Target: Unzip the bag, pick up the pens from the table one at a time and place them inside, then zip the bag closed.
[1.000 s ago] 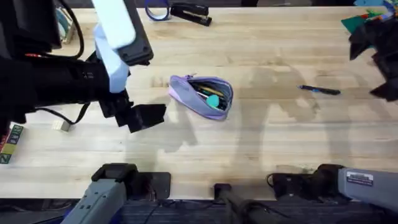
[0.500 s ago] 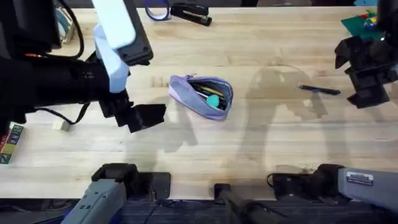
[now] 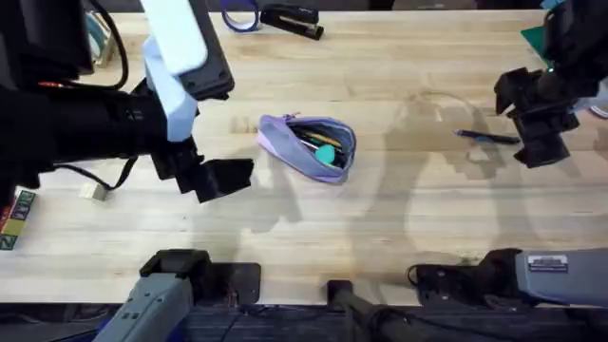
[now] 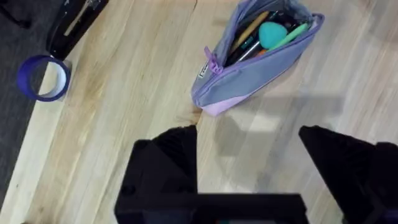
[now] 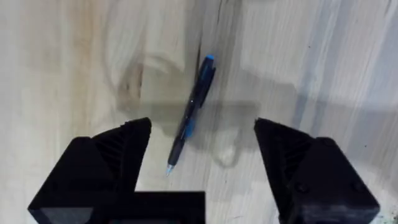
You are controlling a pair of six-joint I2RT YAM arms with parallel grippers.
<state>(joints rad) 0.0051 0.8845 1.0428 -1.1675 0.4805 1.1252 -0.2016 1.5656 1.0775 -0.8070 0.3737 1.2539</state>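
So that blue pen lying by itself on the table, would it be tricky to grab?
Probably a little. The blue pen looks thin, round and lying flat on the table, so it may roll if nudged. It looks stiff and light, and the open right gripper straddles it.

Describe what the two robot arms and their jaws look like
Both arms are black. The left arm carries a large white housing segment and a black cable; its gripper has blocky matte-black jaws. The right gripper has the same chunky black angular jaws. Grey bases with white labels sit below.

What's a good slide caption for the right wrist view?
Right gripper, jaws open, above the dark blue pen lying on the wooden table.
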